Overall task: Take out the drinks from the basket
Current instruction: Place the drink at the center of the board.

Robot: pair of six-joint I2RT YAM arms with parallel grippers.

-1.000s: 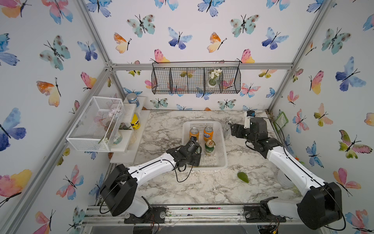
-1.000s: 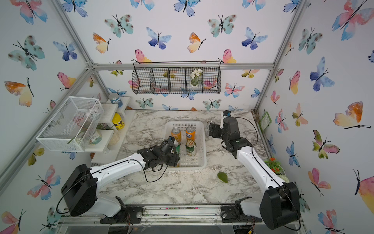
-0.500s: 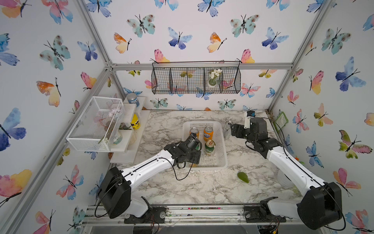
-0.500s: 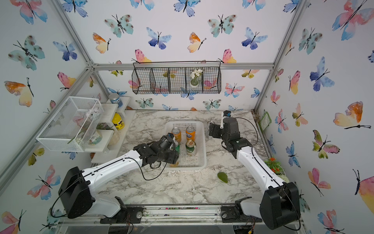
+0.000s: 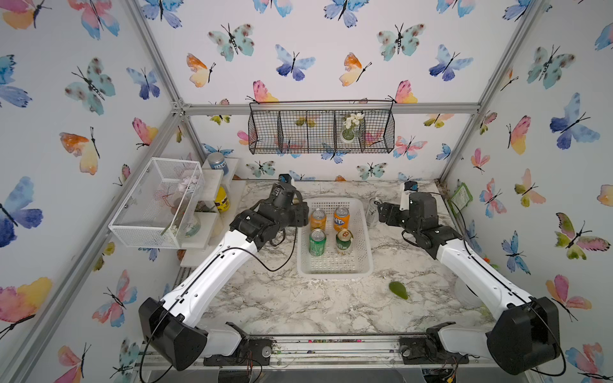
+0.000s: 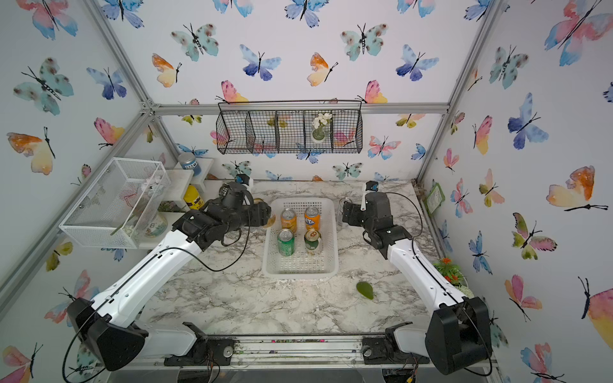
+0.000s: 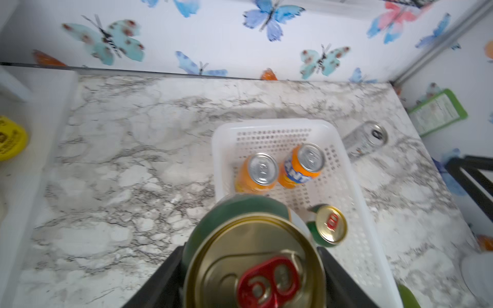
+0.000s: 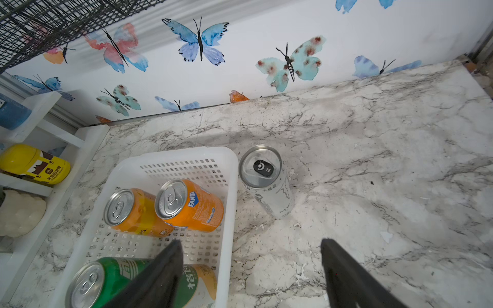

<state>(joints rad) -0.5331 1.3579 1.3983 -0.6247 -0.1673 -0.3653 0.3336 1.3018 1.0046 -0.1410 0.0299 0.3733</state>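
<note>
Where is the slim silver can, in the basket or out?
Out: the silver can stands upright on the marble table beside the basket.

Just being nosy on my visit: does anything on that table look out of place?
A green leaf lies loose on the marble table, nearer the camera than the white basket; it looks stray. Small white flecks also dot it near the silver can.

orange cans (image 5: 317, 219): 2
bright green can (image 5: 317, 244): 1
dark green gold-top cans (image 7: 329, 226): 2, the nearer one blurred but apparently the same kind
slim silver can (image 8: 268, 186): 1
basket (image 5: 333, 272): 1
</note>
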